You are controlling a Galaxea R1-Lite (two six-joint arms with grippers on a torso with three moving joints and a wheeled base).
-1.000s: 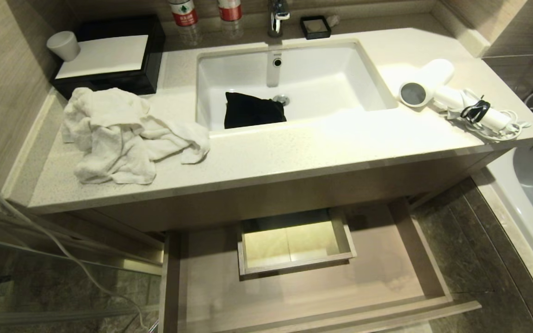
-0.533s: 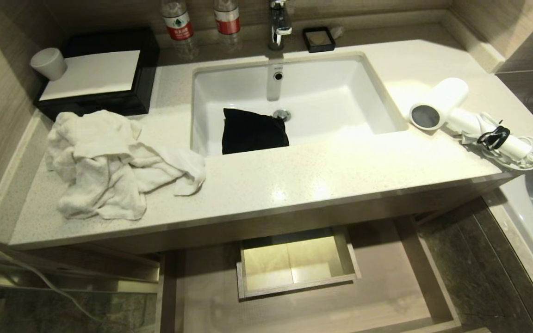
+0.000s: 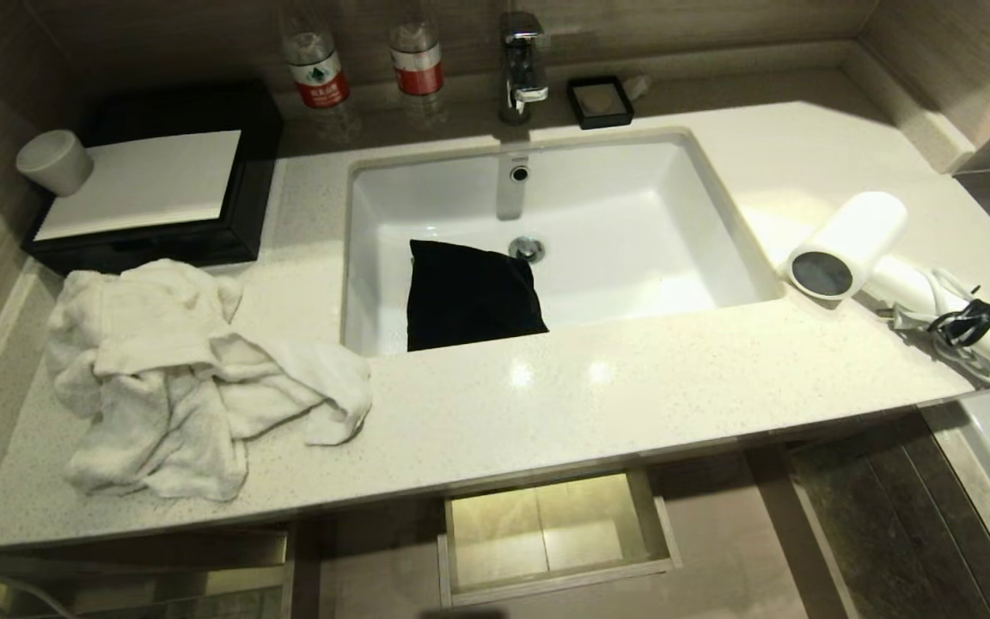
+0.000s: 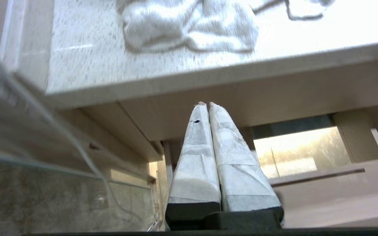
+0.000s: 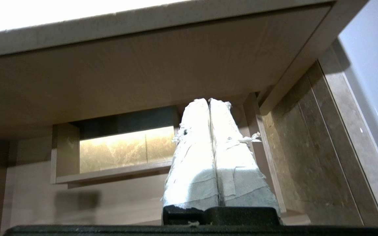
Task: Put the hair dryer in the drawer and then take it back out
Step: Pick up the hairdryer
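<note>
Below the front edge of the table (image 3: pixel 598 404), both hands hang low, neither one in sight from the head camera. The left hand (image 4: pixel 206 105) has its taped fingers (image 4: pixel 195 154) pressed together with nothing between them, pointing under the table edge, with the crumpled white towel (image 3: pixel 177 378) lying on the tabletop above it. The right hand (image 5: pixel 208 101) is likewise pressed shut and empty, aimed toward the boxed cutout (image 5: pixel 116 154) inside the open drawer (image 3: pixel 718 542), which is pulled out beneath the table. The hair dryer (image 3: pixel 847 245) lies up on the table, well above and beyond the right hand, beside the sink (image 3: pixel 538 172), with its cord (image 3: pixel 968 322) bundled at the handle.
</note>
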